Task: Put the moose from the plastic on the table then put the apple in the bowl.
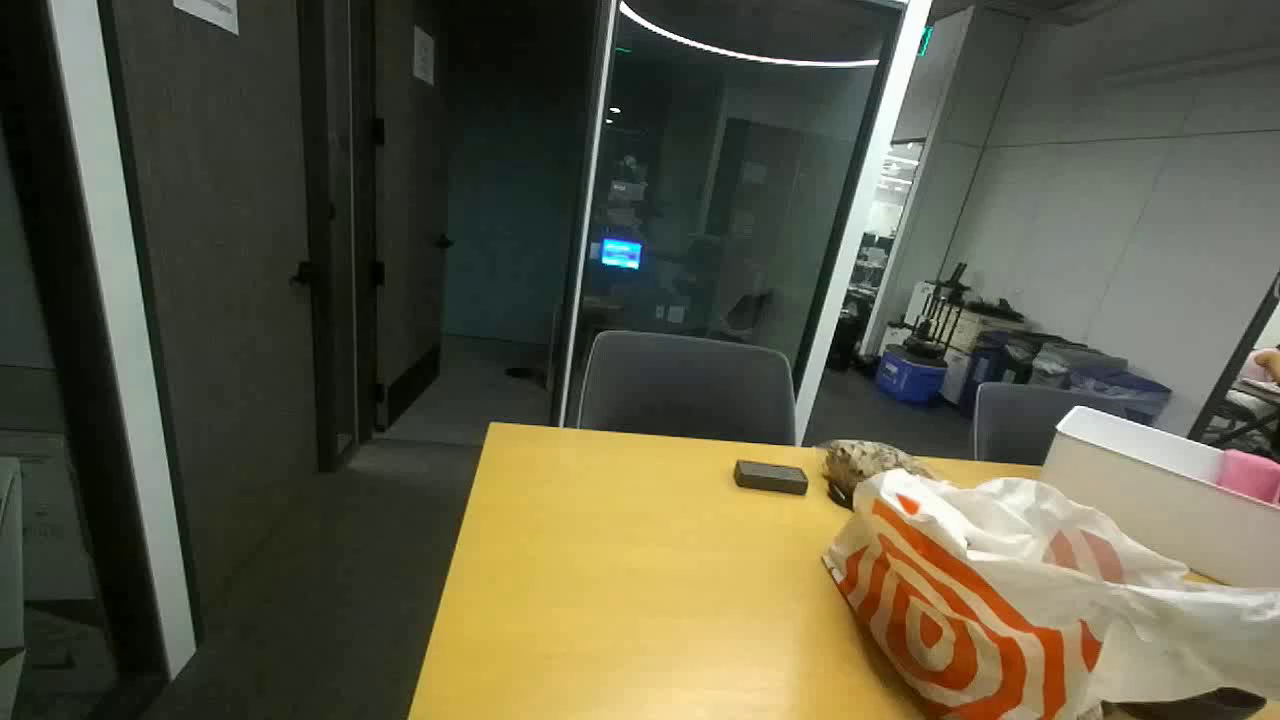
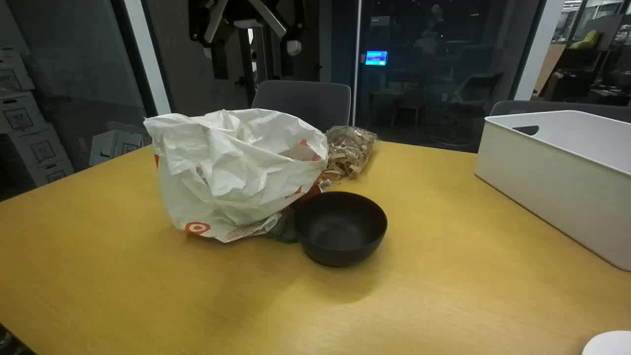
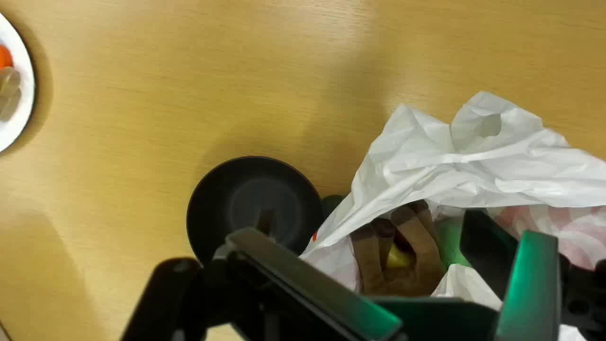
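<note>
The white plastic bag with orange rings (image 1: 960,610) stands open on the yellow wood table (image 1: 600,580); it also shows in an exterior view (image 2: 231,167) and the wrist view (image 3: 464,166). Inside it lies a brown soft thing with tan strips (image 3: 421,251), possibly the moose, and a green thing (image 3: 450,241). The black bowl (image 2: 340,227) is beside the bag and looks empty; it also shows in the wrist view (image 3: 251,199). No apple can be made out for certain; a red thing (image 2: 309,194) shows partly behind the bowl. My gripper (image 2: 253,74) is open and empty above the bag.
A clear pack of brown shreds (image 2: 351,148) lies behind the bag. A white box (image 2: 552,182) stands at one side. A small dark block (image 1: 770,477) lies near the table edge. A white plate (image 3: 21,94) holds an orange thing. A dark green thing (image 2: 285,230) sits between bag and bowl.
</note>
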You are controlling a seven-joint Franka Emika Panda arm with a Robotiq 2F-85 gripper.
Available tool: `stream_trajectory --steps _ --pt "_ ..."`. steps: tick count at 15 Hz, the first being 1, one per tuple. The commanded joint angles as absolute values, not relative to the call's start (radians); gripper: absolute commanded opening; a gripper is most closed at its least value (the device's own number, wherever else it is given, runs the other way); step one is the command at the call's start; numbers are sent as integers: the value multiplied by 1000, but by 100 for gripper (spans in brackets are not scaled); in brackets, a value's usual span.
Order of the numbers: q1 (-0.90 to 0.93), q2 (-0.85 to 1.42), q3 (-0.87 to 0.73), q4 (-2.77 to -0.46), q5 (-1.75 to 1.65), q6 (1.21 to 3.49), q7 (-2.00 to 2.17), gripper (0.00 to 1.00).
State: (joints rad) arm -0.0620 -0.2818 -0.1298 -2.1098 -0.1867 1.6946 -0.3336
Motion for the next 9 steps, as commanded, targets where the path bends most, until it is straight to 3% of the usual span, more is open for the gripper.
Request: stream_trajectory --steps 1,9 --pt "-63 -281 -129 -2104 -186 1692 -334 100" --pt "-63 -285 -129 -2098 -186 1692 -334 100"
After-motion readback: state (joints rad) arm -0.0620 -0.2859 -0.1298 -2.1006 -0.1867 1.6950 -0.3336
